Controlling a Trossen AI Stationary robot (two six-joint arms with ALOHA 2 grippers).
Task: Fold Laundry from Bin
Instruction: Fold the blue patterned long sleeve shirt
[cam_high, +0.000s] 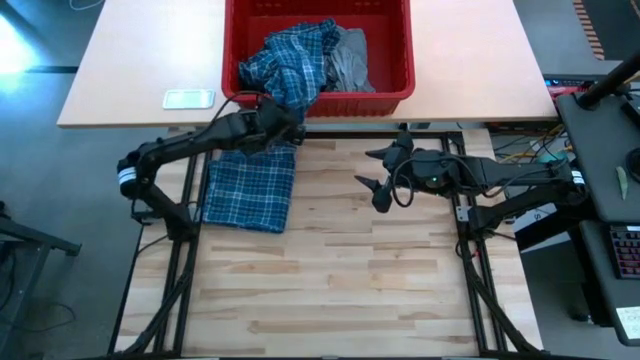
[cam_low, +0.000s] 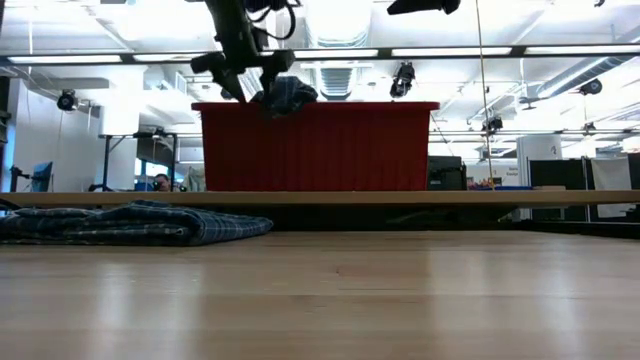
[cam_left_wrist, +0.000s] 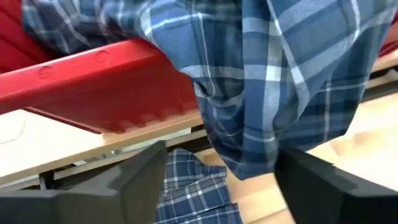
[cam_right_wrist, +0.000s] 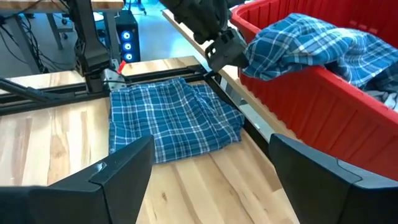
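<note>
On the worktop (cam_high: 330, 270) one plaid garment (cam_high: 250, 192) is laid folded, while a plaid shirt (cam_high: 290, 62) draped over the bin (cam_high: 395, 95) rim is straddled by the parted left gripper (cam_high: 283, 128), not yet clamped; a grey garment (cam_high: 350, 60) is left inside, and the right gripper (cam_high: 385, 172) is held open nearby.

Open office hall beyond the wooden table (cam_low: 400, 290): white ceiling (cam_low: 560, 20) with strip lights (cam_low: 450, 52), desks, monitors.

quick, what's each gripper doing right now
left gripper: at the bin rim, fingers either side of the plaid shirt hanging over it; grip cannot be told
right gripper: open, empty, above the table
</note>
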